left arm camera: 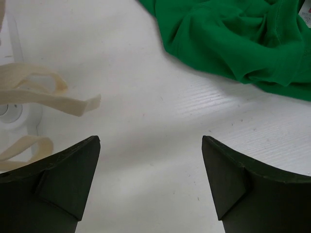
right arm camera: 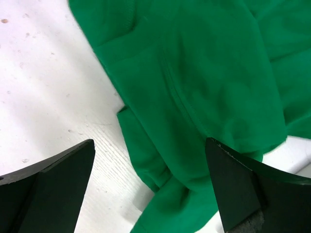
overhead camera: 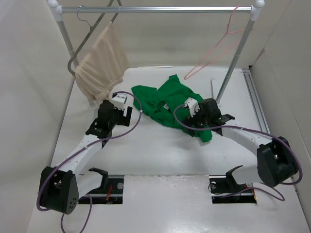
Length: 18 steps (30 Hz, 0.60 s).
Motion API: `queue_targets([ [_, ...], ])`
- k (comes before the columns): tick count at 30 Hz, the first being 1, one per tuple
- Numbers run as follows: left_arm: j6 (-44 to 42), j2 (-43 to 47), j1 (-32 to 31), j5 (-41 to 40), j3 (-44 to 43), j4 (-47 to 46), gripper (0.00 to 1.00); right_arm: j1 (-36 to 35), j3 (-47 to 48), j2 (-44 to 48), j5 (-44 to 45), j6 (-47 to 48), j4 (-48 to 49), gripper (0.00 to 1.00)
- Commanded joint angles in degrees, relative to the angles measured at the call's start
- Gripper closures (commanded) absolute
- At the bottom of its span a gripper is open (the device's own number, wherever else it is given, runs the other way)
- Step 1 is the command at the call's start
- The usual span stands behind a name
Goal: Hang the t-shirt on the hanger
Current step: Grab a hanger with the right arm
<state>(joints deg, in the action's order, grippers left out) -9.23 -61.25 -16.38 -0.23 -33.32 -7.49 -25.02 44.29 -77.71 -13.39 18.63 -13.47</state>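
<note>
t-shirt [overhead camera: 167, 99] on table [overhead camera: 146, 155] centre, hanger [overhead camera: 193, 69] on rail [overhead camera: 160, 8] behind at right, cloth [overhead camera: 99, 65] hanging at left

matt green cloth t-shirt [overhead camera: 167, 102] — soft

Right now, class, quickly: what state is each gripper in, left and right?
Left gripper: open, holding nothing, over the bare table.
Right gripper: open, holding nothing, over the t-shirt.

A white table [overhead camera: 160, 155] sits between pale walls [overhead camera: 24, 97], a metal clothes rail [overhead camera: 160, 8] spanning the back
</note>
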Motion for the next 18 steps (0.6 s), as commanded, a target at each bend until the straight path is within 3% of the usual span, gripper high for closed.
queue_targets([
  [1, 2.6, 1.8, 0.2, 0.1, -0.2, -1.0, 0.17, -3.2, 4.2, -1.3, 1.1, 1.8, 0.8, 0.00],
  [7, -0.4, 1.8, 0.2, 3.0, -0.2, -1.0, 0.17, -5.4, 15.3, -9.2, 1.0, 4.7, 0.8, 0.00],
  [12, -1.0, 2.4, 0.2, 4.8, -0.2, -1.6, 0.17, -5.9, 28.4, -22.1, 1.5, 7.2, -2.9, 0.00],
  [18, -1.0, 2.9, 0.2, 7.3, -0.7, -1.6, 0.17, -6.4, 33.7, -31.3, 0.7, 8.3, -5.1, 0.00],
])
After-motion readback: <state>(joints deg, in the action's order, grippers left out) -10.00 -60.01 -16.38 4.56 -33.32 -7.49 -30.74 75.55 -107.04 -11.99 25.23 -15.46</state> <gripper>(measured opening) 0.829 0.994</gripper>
